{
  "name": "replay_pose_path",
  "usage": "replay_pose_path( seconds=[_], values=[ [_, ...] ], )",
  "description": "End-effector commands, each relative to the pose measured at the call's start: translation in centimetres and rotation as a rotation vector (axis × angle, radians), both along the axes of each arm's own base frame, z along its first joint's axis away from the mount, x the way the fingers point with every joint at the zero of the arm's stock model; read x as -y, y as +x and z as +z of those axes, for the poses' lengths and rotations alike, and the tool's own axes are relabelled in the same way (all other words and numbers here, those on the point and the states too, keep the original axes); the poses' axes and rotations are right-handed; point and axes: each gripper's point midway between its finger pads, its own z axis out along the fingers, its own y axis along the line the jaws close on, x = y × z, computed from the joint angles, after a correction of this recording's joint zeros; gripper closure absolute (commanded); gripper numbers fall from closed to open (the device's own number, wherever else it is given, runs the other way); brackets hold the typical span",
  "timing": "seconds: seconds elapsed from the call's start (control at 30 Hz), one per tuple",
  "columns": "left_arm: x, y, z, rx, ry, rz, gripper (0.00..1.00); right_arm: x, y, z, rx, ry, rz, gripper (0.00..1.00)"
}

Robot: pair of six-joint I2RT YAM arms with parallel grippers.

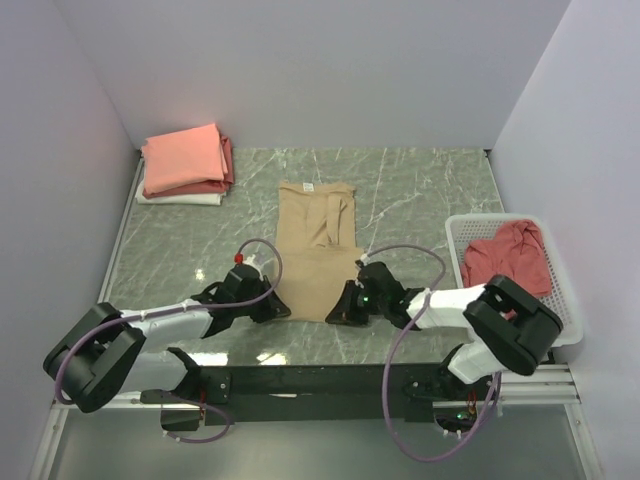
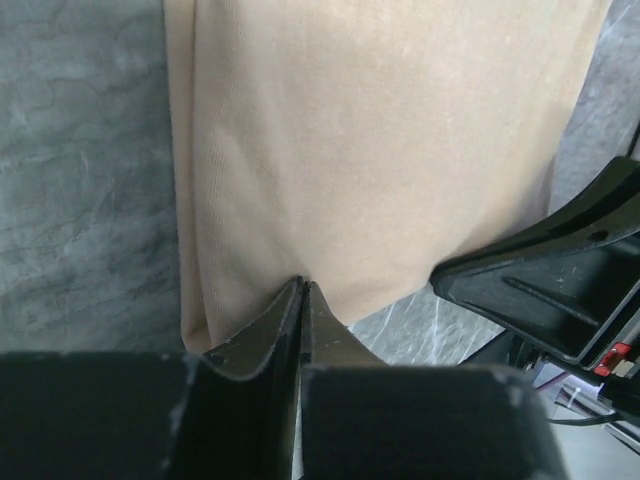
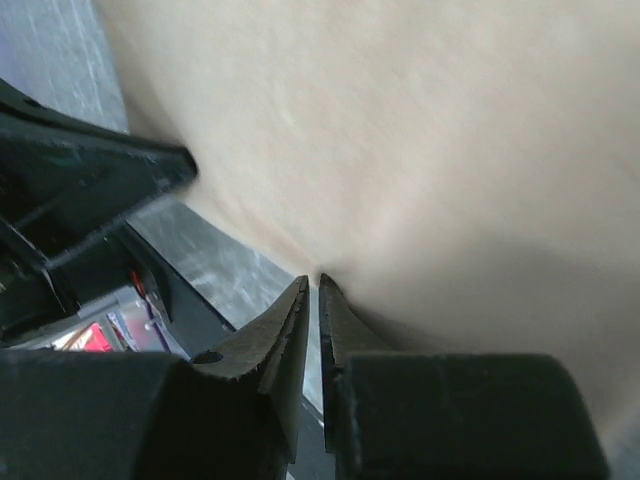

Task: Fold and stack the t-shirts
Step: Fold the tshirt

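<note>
A tan t-shirt (image 1: 318, 250) lies folded lengthwise in the middle of the table, neck label at the far end. My left gripper (image 1: 283, 311) is at its near left corner. In the left wrist view the jaws (image 2: 302, 286) are shut on the hem of the tan cloth (image 2: 380, 150). My right gripper (image 1: 337, 316) is at the near right corner. In the right wrist view its jaws (image 3: 312, 283) are closed on the edge of the tan cloth (image 3: 420, 140), with only a thin slit between them. The two grippers face each other across the hem.
A stack of folded t-shirts (image 1: 186, 162), salmon-pink on top of red and white, sits at the back left. A white slatted basket (image 1: 472, 232) at the right edge holds a crumpled dusty-red t-shirt (image 1: 506, 258). Grey walls enclose the marbled table (image 1: 420, 190).
</note>
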Motion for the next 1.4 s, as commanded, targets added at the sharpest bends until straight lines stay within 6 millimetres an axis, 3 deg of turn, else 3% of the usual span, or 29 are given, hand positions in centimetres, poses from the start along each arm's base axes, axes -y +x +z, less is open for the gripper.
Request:
replay_pose_path(
  seconds=[0.0,0.37,0.47,0.5,0.63,0.87,0.97,1.1,1.37],
  values=[
    [-0.9,-0.7,-0.9,-0.013,0.024,0.018,0.95,2.1,-0.6,-0.3,-0.004,-0.011,-0.056,0.84],
    [-2.3,-0.3,0.8,0.030,0.046,0.065,0.96,8.1,-0.2,0.9,0.050,-0.004,-0.198,0.82],
    [-2.3,0.0,1.9,0.048,0.031,0.070,0.93,9.6,-0.1,0.8,0.066,-0.053,-0.224,0.82],
    [-2.5,0.1,2.5,0.055,0.027,0.078,0.88,9.9,-0.2,0.9,0.064,-0.061,-0.229,0.82],
    [-3.1,0.2,3.8,0.069,0.030,0.109,0.73,10.0,-0.3,1.7,0.085,-0.047,-0.228,0.81],
    [-3.2,-0.4,4.0,0.057,0.003,0.119,0.72,8.9,1.0,5.4,0.159,0.017,-0.221,0.80],
    [-3.9,-0.7,3.3,0.035,0.026,0.149,0.70,8.6,1.2,5.0,0.143,0.001,-0.206,0.80],
    [-4.3,-0.9,3.2,0.050,0.011,0.170,0.54,8.4,1.0,3.2,0.107,-0.008,-0.197,0.80],
    [-4.1,-1.1,2.3,0.023,0.021,0.156,0.55,9.1,0.2,0.6,0.062,-0.067,-0.202,0.80]
  ],
)
